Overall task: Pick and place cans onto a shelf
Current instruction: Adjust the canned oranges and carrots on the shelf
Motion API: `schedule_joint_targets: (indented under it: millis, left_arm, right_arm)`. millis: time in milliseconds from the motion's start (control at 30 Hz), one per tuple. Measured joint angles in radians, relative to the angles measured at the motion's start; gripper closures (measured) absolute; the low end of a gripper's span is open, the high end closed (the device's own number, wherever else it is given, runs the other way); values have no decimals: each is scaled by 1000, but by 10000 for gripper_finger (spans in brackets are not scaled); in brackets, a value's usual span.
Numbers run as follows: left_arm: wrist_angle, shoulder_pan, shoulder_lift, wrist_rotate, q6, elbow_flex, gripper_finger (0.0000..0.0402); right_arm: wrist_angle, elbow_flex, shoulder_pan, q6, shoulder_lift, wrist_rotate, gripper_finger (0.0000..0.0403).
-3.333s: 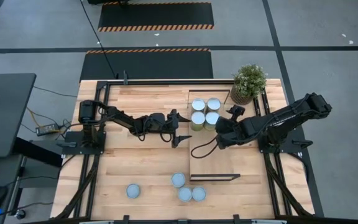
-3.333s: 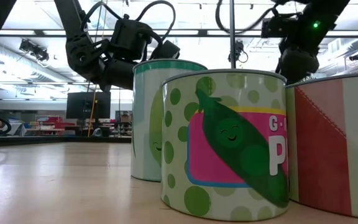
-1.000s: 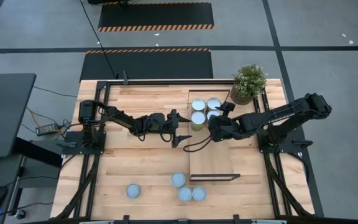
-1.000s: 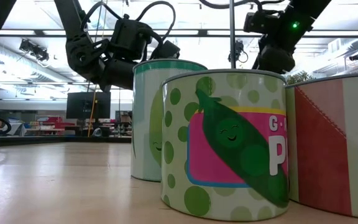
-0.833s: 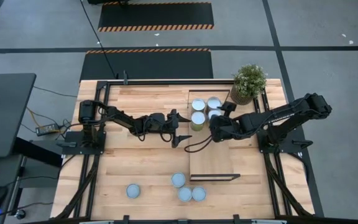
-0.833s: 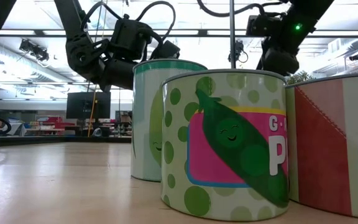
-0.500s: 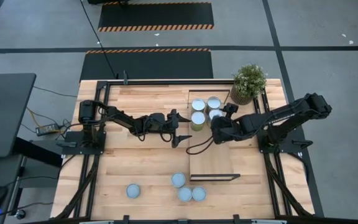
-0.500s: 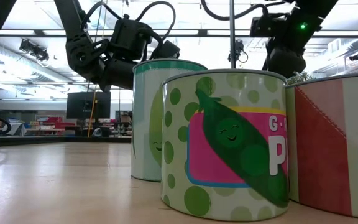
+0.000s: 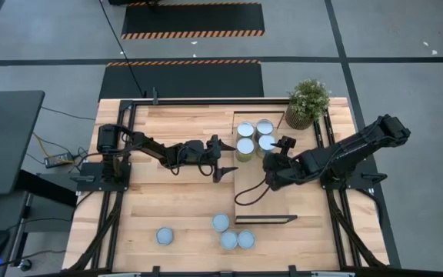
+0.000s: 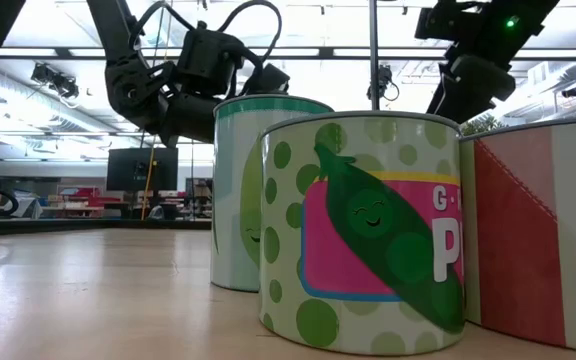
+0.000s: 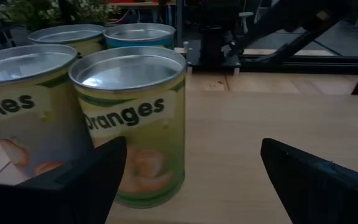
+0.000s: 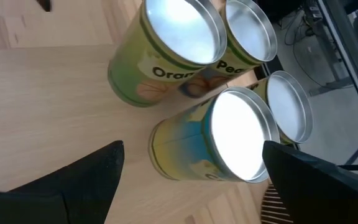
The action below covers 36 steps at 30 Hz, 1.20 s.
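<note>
A planked wooden table (image 9: 168, 123) sits on a grey workshop floor, with a potted plant (image 9: 308, 100) at its far right corner. On the light-wood shelf (image 9: 264, 196) laid right of centre, we count four cans (image 9: 245, 145) in a tight square at the far end; four more (image 9: 221, 223) stand on the table at the near edge, three clustered by the shelf's near end and one apart to the left.

We judge these tins rigid and moderately heavy if full, with smooth, somewhat slippery labels, so we would grip across the cylindrical wall around mid-height.

The left gripper (image 9: 220, 165) hangs just left of the shelved group, fingers spread and empty, facing the oranges can (image 11: 132, 118). The right gripper (image 9: 274, 154) hovers over the group's near right side, fingers also spread wide, holding nothing.
</note>
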<state>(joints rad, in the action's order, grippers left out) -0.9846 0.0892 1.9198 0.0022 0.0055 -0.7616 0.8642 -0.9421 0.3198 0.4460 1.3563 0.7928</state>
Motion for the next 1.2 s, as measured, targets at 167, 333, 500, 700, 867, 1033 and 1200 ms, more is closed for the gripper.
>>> schedule_joint_targets:
  millis: [167,333,500,700,867,1033,1200]
  left_arm:
    - [0,-16,0,1,8,0,24]
    - [2,-32,0,3,40,0,24]
    - [1,-30,0,-51,50,0,24]
    - [-51,-30,29,-54,32,-25,24]
    - [-3,-30,126,-53,32,-119,24]
    - [106,-30,146,-54,38,-175,24]
    - [158,-30,131,-59,40,-179,24]
  right_arm:
    - [0,0,7,1,0,8,11]
    - [-2,0,7,1,0,11,11]
    - [-11,0,7,-1,0,18,11]
    - [-11,0,7,-2,0,18,11]
    - [-13,0,8,2,0,18,11]
    - [-12,0,9,6,0,17,11]
    - [-2,0,8,7,0,17,11]
